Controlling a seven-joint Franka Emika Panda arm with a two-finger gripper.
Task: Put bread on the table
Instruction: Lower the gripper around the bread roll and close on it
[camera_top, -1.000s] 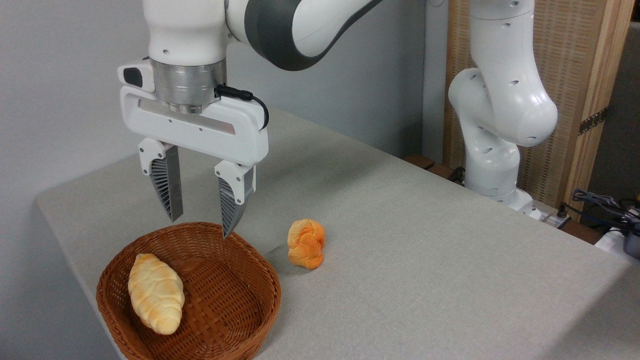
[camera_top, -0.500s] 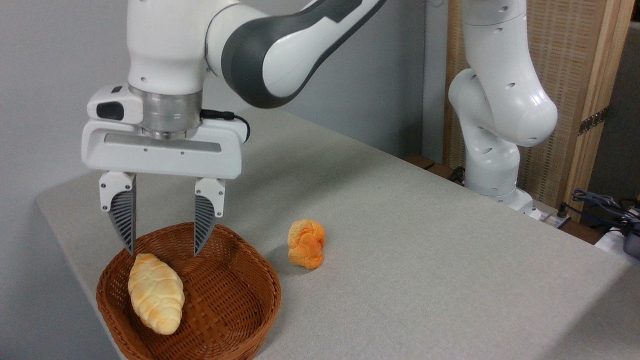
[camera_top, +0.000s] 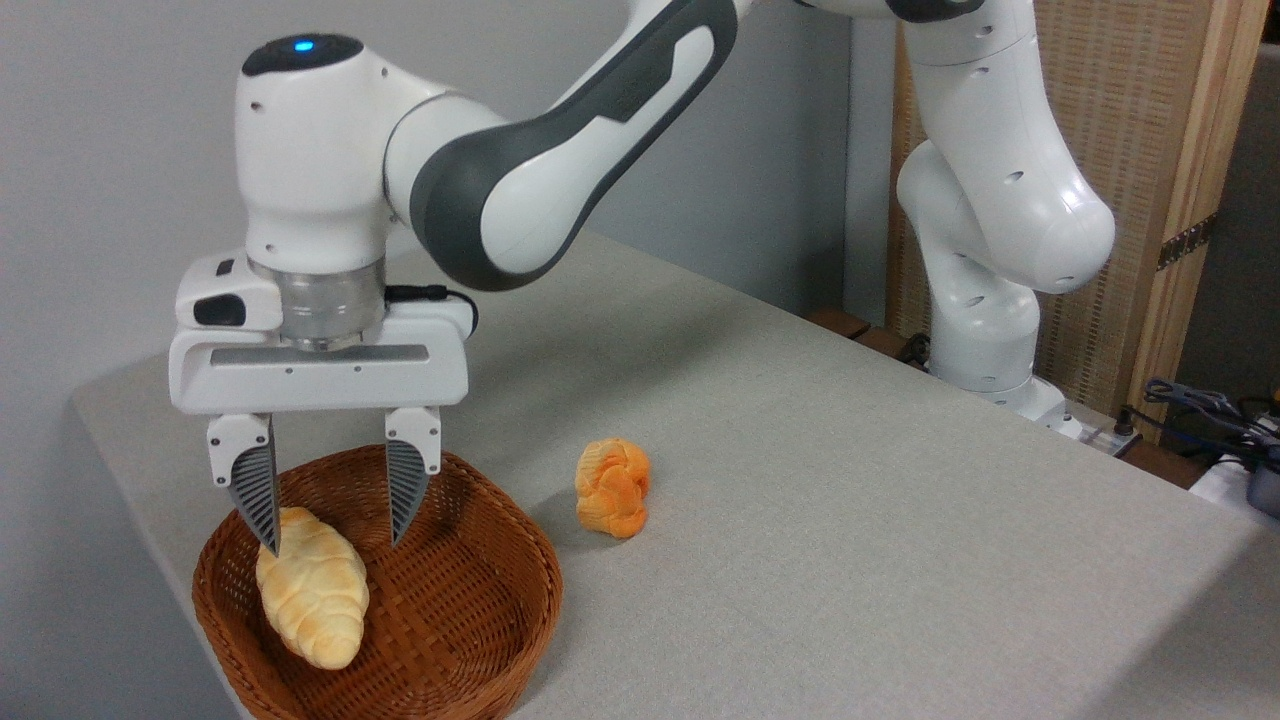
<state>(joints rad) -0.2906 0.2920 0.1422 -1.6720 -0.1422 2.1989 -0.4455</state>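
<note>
- The end effector (camera_top: 333, 545) hangs over the left part of the wicker basket (camera_top: 470, 610), its two ribbed fingers (camera_top: 405, 490) pointing straight down and spread wide, holding nothing.
- The bread (camera_top: 312, 587), a pale yellow braided loaf, lies inside the basket against its left wall, one pointed end towards the camera.
- The left fingertip sits at the loaf's upper left edge; whether it touches is unclear. The right fingertip is apart from the loaf, over the bare basket floor.
- The basket stands at the near left corner of the grey worktop (camera_top: 850, 520).
- A smaller orange knot-shaped bun (camera_top: 612, 487) rests on the worktop just right of the basket, not touching it.
- The arm's white base (camera_top: 985, 330) stands at the worktop's far right edge.
</note>
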